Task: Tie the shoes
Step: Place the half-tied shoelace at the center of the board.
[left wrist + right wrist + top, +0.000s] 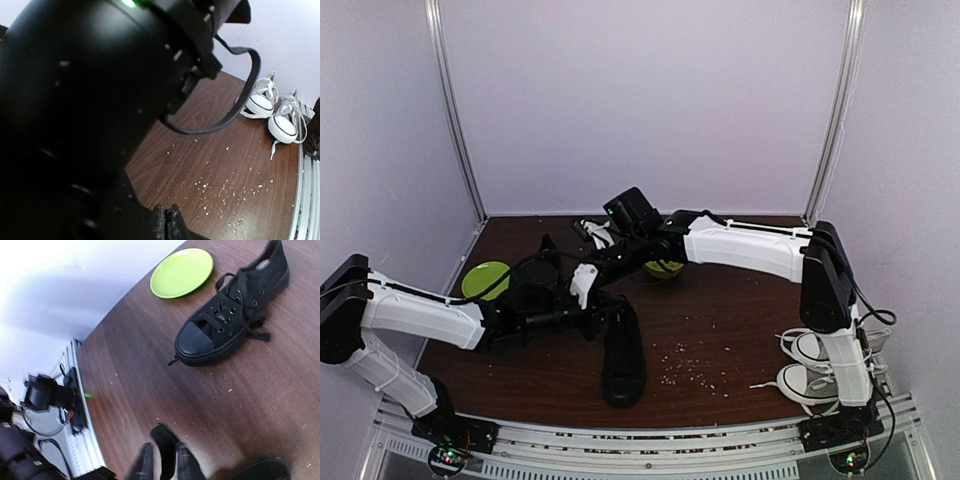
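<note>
One black shoe (623, 355) lies at the table's middle, toe toward the near edge. The second black shoe (230, 315) lies next to a green plate, laces loose; in the top view it is mostly hidden behind my left arm. My right gripper (165, 462) is shut on a flat black lace (167, 440) above the table; in the top view it (585, 285) hangs farther back than the middle shoe. My left gripper (166, 220) has its fingertips pressed together with a thin dark bit between them, seemingly a lace; it (597, 318) sits at that shoe's heel end.
The right arm's black wrist (90, 75) fills most of the left wrist view. A green plate (485, 280) lies at the left, a green bowl (663, 268) behind the grippers. White-laced sneakers (810, 365) stand at the right edge. Crumbs (690, 372) dot the table.
</note>
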